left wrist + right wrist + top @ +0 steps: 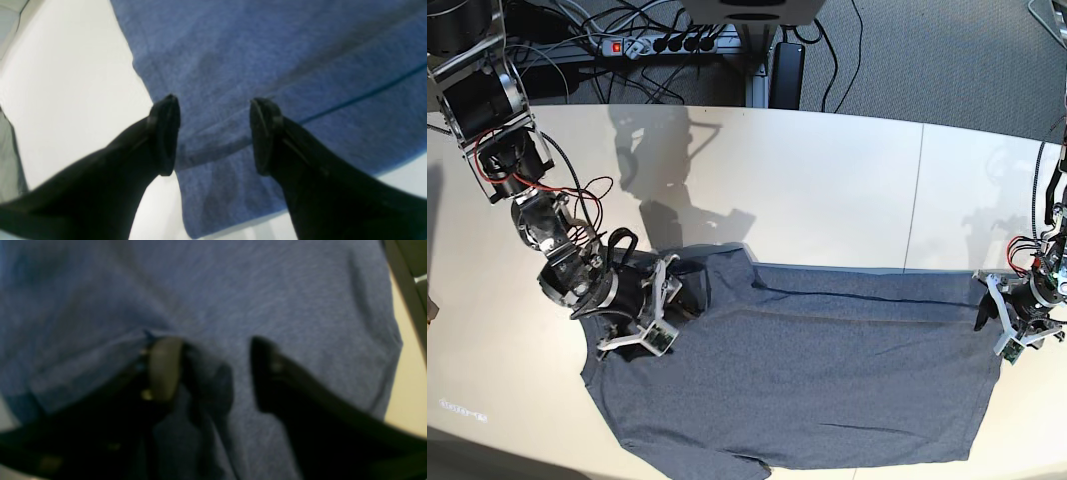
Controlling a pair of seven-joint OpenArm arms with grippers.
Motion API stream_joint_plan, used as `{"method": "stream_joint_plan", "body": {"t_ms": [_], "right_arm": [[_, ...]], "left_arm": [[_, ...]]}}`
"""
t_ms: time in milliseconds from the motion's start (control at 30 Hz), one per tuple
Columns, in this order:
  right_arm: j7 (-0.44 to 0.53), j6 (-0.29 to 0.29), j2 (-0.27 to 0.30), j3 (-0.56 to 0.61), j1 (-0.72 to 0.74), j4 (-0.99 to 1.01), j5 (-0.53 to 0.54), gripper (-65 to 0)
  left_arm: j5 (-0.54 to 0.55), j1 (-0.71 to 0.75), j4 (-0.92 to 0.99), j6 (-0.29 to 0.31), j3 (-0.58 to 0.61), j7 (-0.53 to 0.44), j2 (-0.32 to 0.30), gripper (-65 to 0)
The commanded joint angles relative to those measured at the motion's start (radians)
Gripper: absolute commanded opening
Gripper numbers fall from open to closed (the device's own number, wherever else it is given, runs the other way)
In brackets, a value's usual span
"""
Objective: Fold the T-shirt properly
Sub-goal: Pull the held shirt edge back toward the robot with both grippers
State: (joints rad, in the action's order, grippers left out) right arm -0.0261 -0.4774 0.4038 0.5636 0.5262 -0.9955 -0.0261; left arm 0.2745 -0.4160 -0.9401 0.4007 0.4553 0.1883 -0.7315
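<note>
both grippers (213, 133) (213, 370) are gaping open over the shirt (797, 380); cloth is lying clear of the pads.

Heathered slate-blue T-shirt (827, 380) on white table (827, 190).

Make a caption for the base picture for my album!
Two robot arms, tools open, at opposite ends of a blue-grey T-shirt on a white table.
</note>
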Motion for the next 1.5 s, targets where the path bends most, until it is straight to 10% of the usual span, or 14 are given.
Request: {"method": "stream_joint_plan", "body": {"t_ms": [0,567,733,1467], "right_arm": [[0.023,0.011,0.008,-0.033,0.031,-0.011,0.034,-24.9],[0.014,0.006,-0.106,-0.336,0.026,0.156,0.329,-25.4],[0.008,0.003,-0.137,-0.335,0.002,0.166,0.340,-65.0],[-0.039,0.003,-0.169,-0.439,-0.143,0.166,0.213,-65.0]], "left_arm": [[0.019,-0.032,-0.009,-0.024,-0.010,-0.002,-0.022,-28.5],[0.269,-0.035,-0.010,-0.105,-0.071,0.106,0.040,-36.0],[0.291,-0.032,-0.009,-0.177,-0.132,0.153,0.099,-58.5],[0.172,-0.035,0.167,-0.180,-0.137,0.271,0.213,-65.0]]}}
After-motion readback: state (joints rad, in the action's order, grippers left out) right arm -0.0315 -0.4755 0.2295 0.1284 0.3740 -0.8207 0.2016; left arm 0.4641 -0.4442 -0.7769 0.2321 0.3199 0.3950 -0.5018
